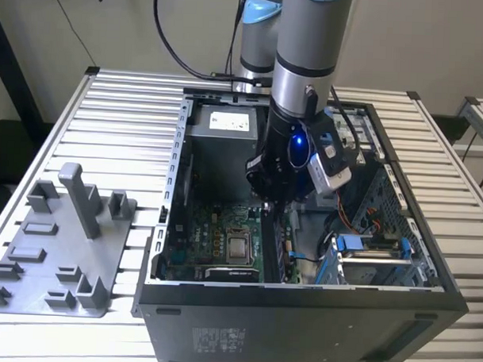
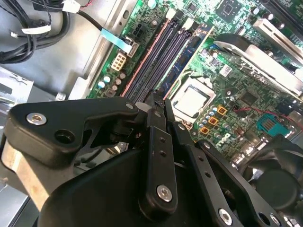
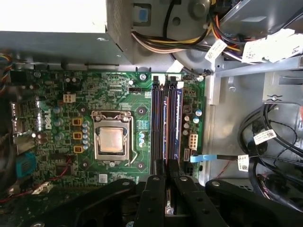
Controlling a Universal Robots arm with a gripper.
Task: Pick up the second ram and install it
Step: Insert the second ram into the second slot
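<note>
My gripper (image 1: 270,199) hangs inside the open computer case (image 1: 429,259), just above the memory slots (image 3: 164,118) of the green motherboard (image 3: 61,142). In both wrist views its black fingers (image 3: 150,198) stand close together. A thin dark edge of the second ram (image 3: 167,206) shows between them, held edge-on and lined up with the slots. The gripper (image 3: 166,165) tips sit over the near end of the slots. In the second wrist view the gripper (image 2: 156,98) points along the slots (image 2: 156,52). A blue-edged stick (image 3: 179,118) stands seated in the outer slot.
A grey plastic holder tray (image 1: 56,254) lies on the slatted table at the exterior view's left. The processor socket (image 3: 112,140) sits beside the slots. Cable bundles (image 3: 265,142), the power supply (image 1: 228,121) and a drive cage (image 1: 374,257) crowd the case.
</note>
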